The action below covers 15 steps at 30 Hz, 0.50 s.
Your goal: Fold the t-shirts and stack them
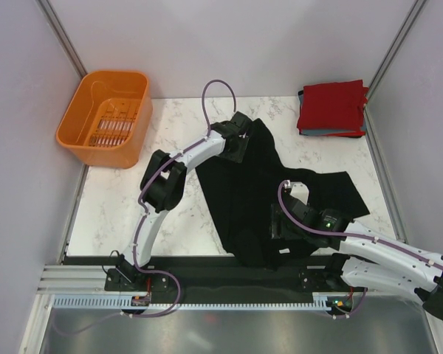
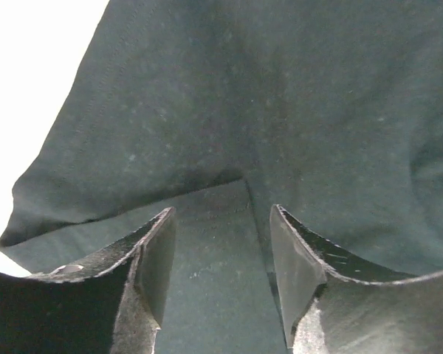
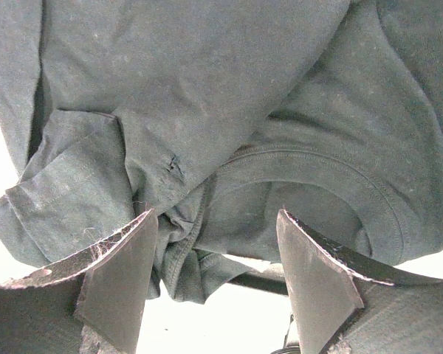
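Observation:
A large black t-shirt (image 1: 244,199) lies spread and rumpled across the middle of the marble table. My left gripper (image 1: 238,147) hovers over its far left edge, open; in the left wrist view (image 2: 221,251) only flat black cloth (image 2: 280,110) shows between the fingers. My right gripper (image 1: 277,225) is low over the near part of the shirt, open too. Its wrist view (image 3: 218,251) shows the ribbed collar (image 3: 317,173) and a bunched sleeve (image 3: 66,192) just beyond the fingertips. A folded red t-shirt (image 1: 332,103) rests on a folded grey-blue one (image 1: 325,133) at the far right corner.
An orange plastic basket (image 1: 107,118) stands at the far left corner. Grey walls close in both sides. A black rail (image 1: 207,269) runs along the near edge by the arm bases.

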Each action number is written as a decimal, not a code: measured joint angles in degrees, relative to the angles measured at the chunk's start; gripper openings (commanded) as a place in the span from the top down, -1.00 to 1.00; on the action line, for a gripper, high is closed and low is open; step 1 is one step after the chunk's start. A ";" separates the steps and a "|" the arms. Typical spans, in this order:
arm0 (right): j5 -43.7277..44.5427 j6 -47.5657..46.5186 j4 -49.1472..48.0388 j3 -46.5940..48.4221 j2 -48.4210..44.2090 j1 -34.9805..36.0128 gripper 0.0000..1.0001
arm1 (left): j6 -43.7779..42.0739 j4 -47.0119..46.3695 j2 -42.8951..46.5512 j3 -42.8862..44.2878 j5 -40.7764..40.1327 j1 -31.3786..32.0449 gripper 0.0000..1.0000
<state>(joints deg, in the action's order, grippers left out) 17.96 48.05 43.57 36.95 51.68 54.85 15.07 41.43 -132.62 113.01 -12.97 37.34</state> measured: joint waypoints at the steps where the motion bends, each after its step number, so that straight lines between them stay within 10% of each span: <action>1: 0.00 0.02 0.00 -0.07 0.00 0.00 -0.47 | 0.00 0.04 -0.44 0.00 -0.02 0.02 -0.16; 15: -0.11 0.17 0.00 -0.09 0.04 0.00 -0.47 | 0.09 0.02 -2.16 -0.02 -0.70 0.17 0.49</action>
<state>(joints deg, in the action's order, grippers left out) 17.85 48.23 43.57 36.86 51.72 54.85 15.16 41.45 -134.78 112.99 -13.67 37.52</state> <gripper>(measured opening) 0.734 0.303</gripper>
